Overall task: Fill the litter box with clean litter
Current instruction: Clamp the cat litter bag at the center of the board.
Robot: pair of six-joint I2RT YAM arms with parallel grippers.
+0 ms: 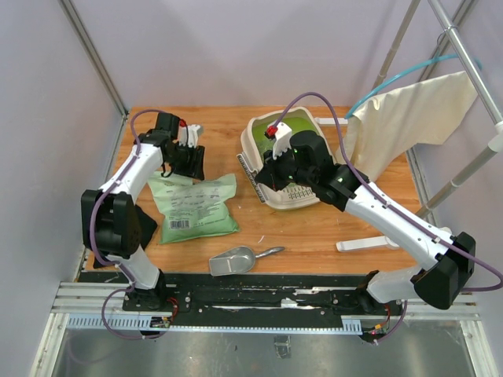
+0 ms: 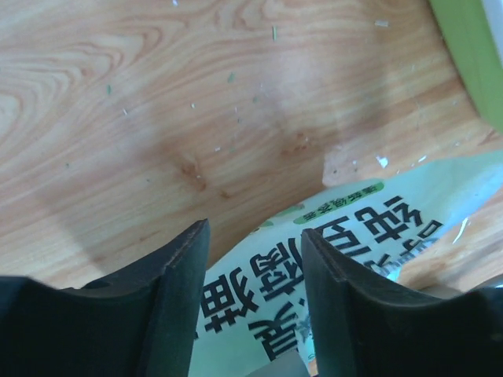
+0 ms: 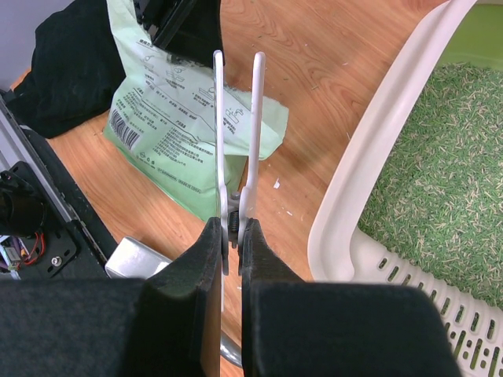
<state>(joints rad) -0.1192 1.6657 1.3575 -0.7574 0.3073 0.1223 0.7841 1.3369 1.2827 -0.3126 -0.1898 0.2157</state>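
Observation:
The cream-white litter box [image 1: 255,129] stands at the back right of the table; in the right wrist view its rim [image 3: 369,157] curves round a layer of pale green clean litter [image 3: 448,157]. My right gripper [image 1: 267,174] [image 3: 233,232] hangs just left of the box, shut on a long white spring clip [image 3: 255,118] that points toward the bag. The light green printed bag [image 1: 192,206] [image 2: 346,228] [image 3: 173,133] lies flat at centre left. My left gripper [image 1: 187,174] [image 2: 255,236] is at the bag's far edge, jaws apart, with the printed plastic showing between the fingers.
A silver metal scoop [image 1: 236,261] [image 3: 141,259] lies near the front edge. A black cloth [image 1: 145,232] sits by the left arm's base. A cream cloth [image 1: 409,118] hangs from a rack at the right. A white strip [image 1: 365,244] lies at the front right.

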